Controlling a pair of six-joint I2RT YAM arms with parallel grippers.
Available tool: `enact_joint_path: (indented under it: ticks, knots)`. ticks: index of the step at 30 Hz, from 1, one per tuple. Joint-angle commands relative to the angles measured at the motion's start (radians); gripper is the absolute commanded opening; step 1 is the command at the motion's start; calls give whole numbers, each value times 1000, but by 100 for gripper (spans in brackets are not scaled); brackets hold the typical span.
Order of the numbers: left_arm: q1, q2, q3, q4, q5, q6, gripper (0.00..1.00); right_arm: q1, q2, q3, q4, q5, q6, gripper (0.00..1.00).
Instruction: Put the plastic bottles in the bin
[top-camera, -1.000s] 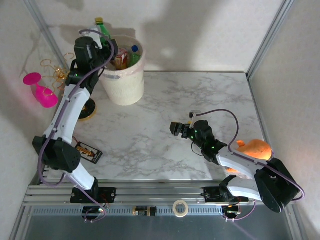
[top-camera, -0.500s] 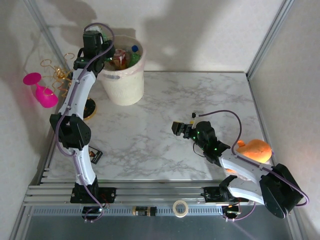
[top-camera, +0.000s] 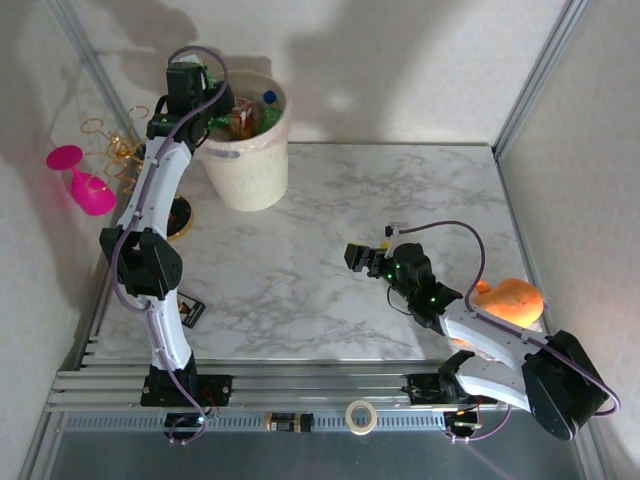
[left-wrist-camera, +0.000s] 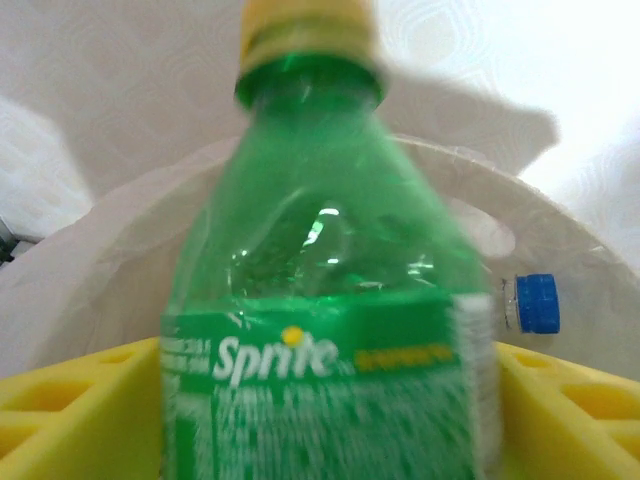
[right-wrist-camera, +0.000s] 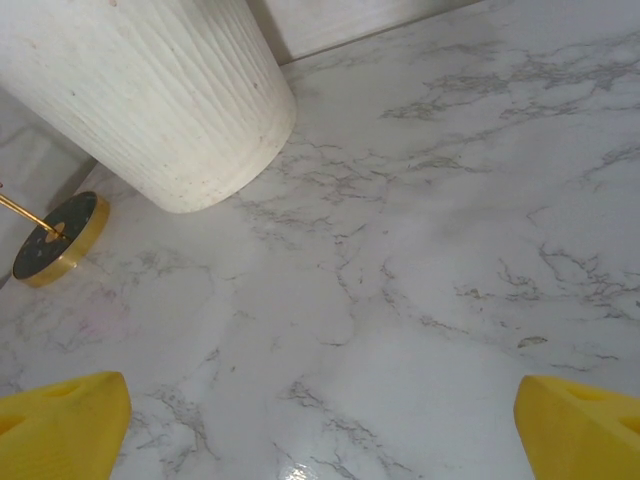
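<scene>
Green fills the left wrist camera: a Sprite bottle (left-wrist-camera: 325, 330) with a yellow cap stands upright and blurred between the yellow fingers (left-wrist-camera: 85, 405) of the left gripper (left-wrist-camera: 330, 385). One finger sits at each side of the label, right against it. They are opening and letting the bottle go. Behind the bottle curves the cream rim of the bin (left-wrist-camera: 565, 235), with a blue-capped clear bottle (left-wrist-camera: 533, 303) lying inside. The overhead camera gives the wider picture that the close-up can't: the left arm is stretched up and back, with its wrist hanging over the near-left rim of the bin. A copper-brown bottle (top-camera: 240, 118) and more green plastic are heaped inside the bucket. Off to the left, beyond the table edge, sits a pink wine glass (top-camera: 82, 180), and a round orange object (top-camera: 512, 298) rests by the right arm. Over on the right wrist camera it's all marble table (right-wrist-camera: 420, 260), with the ribbed outer wall of the bin at upper left. A gold-rimmed black disc (right-wrist-camera: 55, 238) lies just beside the bin's foot. The right gripper (right-wrist-camera: 320, 425) has its jaws spread wide, one yellow fingertip in each bottom corner. It holds nothing and hangs above bare marble, well apart from the bin.
</scene>
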Motion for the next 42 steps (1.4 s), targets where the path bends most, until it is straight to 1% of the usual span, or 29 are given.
enact_joint_path:
  ticks: [1, 4, 12, 15, 17, 18, 19, 23, 25, 28, 30, 33, 36, 40, 42]
  knots:
    - [-1, -60, 30, -13, 7, -7, 83, -4, -20, -16, -6, 27, 6, 99]
    - [-1, -80, 23, -10, 7, -7, 87, -4, -21, -19, -3, 25, 7, 99]
    - [-4, -123, 9, -1, 21, -16, 91, -4, -30, -28, -5, 29, 7, 99]
    - [-13, -165, -18, 18, 34, -19, 92, -4, -34, -29, -17, 50, 7, 99]
    - [-23, -210, -63, 46, 47, -24, 92, -6, -31, -25, -31, 87, 3, 99]
    - [-29, -240, -96, 68, 55, -27, 96, -6, -27, -19, -41, 113, -3, 99]
    - [-36, -273, -133, 91, 64, -31, 100, -7, -23, -12, -53, 139, -10, 99]
    - [-63, -416, -319, 197, 104, -46, 99, -26, 6, 18, -75, 226, -58, 99]
    - [-78, -507, -464, 282, 128, -61, 100, -43, 27, 31, -67, 259, -95, 99]
    - [-88, -641, -701, 428, 158, -84, 100, -88, 54, 47, -51, 264, -145, 99]
    - [-92, -740, -882, 538, 158, -105, 100, -121, 77, 54, -23, 275, -184, 99]
    - [-91, -856, -1110, 646, 120, -135, 100, -184, 108, 61, 17, 292, -237, 99]
    - [-92, -920, -1278, 691, 98, -140, 100, -255, 135, 73, 45, 308, -283, 99]
    - [-94, -939, -1408, 687, 53, -110, 100, -353, 186, 75, 119, 332, -367, 99]
    - [-96, -937, -1472, 721, -4, -103, 99, -408, 228, 76, 166, 348, -406, 99]
